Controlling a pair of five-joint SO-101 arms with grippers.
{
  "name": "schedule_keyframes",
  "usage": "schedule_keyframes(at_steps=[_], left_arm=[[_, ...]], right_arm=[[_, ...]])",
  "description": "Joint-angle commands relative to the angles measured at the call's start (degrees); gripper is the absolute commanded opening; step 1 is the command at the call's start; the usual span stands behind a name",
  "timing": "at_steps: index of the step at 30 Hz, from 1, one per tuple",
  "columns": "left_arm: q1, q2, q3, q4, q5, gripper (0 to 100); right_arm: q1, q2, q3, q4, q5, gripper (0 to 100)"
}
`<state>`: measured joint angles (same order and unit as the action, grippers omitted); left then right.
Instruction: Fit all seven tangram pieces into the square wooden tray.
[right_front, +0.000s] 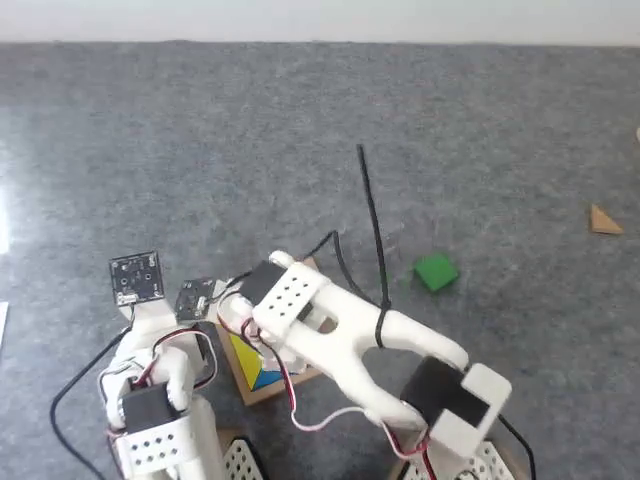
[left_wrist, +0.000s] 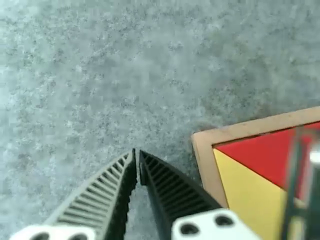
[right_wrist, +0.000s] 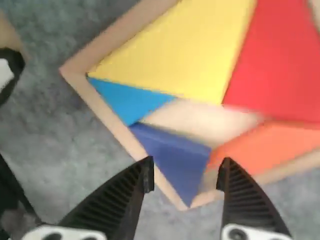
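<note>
Right gripper (right_wrist: 186, 167) released over dark blue piece (right_wrist: 175, 155) at tray (right_wrist: 115, 35) corner, likely seating it; left gripper (left_wrist: 137, 154) clenched empty, left of tray.

Green piece (right_front: 435, 271), speckled grey table (right_front: 200, 150)

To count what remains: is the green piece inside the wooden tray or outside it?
Outside. The green piece lies on the grey table, clearly apart from the tray.
</note>
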<state>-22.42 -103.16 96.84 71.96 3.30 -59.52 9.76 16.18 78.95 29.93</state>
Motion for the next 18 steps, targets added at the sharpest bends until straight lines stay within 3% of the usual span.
schedule_keyframes(at_steps=[1,12,18], left_arm=[[0.0,-1.1,-0.4,0.4,-0.4,1],[0.0,-1.1,-0.4,0.4,-0.4,1],[0.2,-1.1,-0.4,0.4,-0.3,1]], right_arm=[[-0.3,2.4,-2.5,0.9,5.5,22.1],[-0.8,0.7,-1.8,3.6,6.6,22.0],[3.5,-5.8,-1.3,5.3,5.5,22.0]])
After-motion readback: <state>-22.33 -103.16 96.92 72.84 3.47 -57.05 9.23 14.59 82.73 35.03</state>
